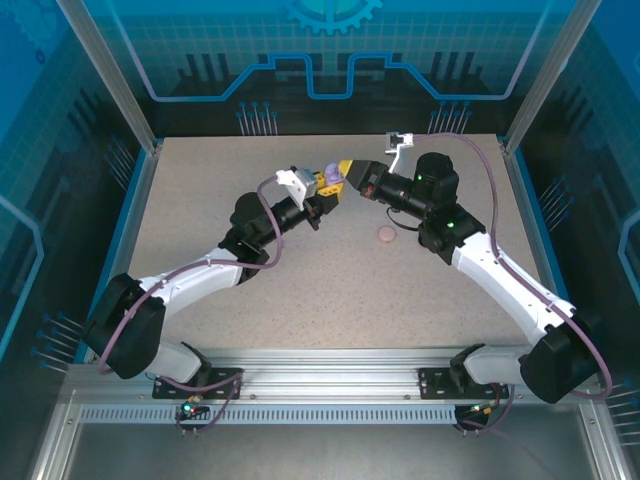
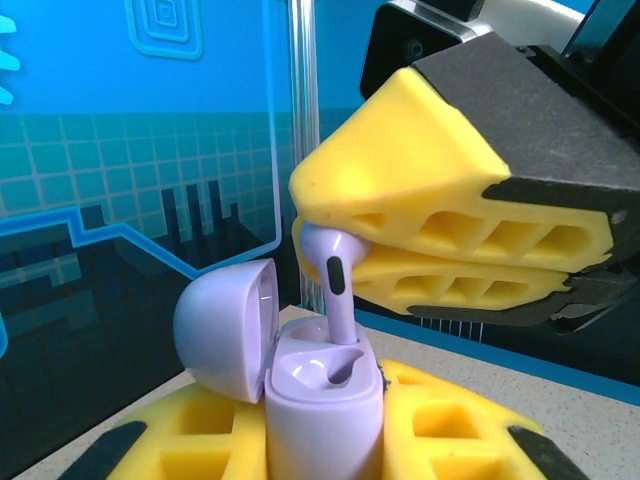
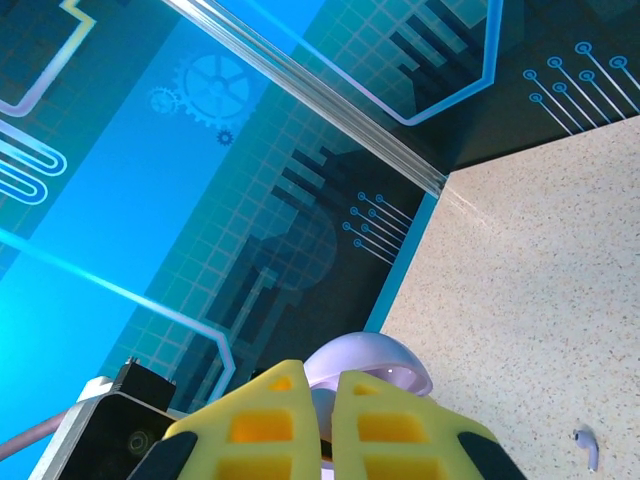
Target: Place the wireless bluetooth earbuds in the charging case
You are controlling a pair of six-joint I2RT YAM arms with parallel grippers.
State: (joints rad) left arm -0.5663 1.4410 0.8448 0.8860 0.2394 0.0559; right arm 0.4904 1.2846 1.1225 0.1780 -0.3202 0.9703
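Above the far middle of the speckled table, the left jaws grip an open lilac plastic charging case; the right jaws pinch a lilac stemmed earbud, its stem inside the case.

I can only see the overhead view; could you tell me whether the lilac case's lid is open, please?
Observer: Yes; on the left wrist view the lid stands open, hinged beside the case.
Operator: Thank you. How far along is the insertion?
Observer: The right gripper pinches the earbud by its head; the stem's tip sits in one socket.
Operator: Anything else loose nearby?
Observer: On the right wrist view, a second earbud lies on the table.
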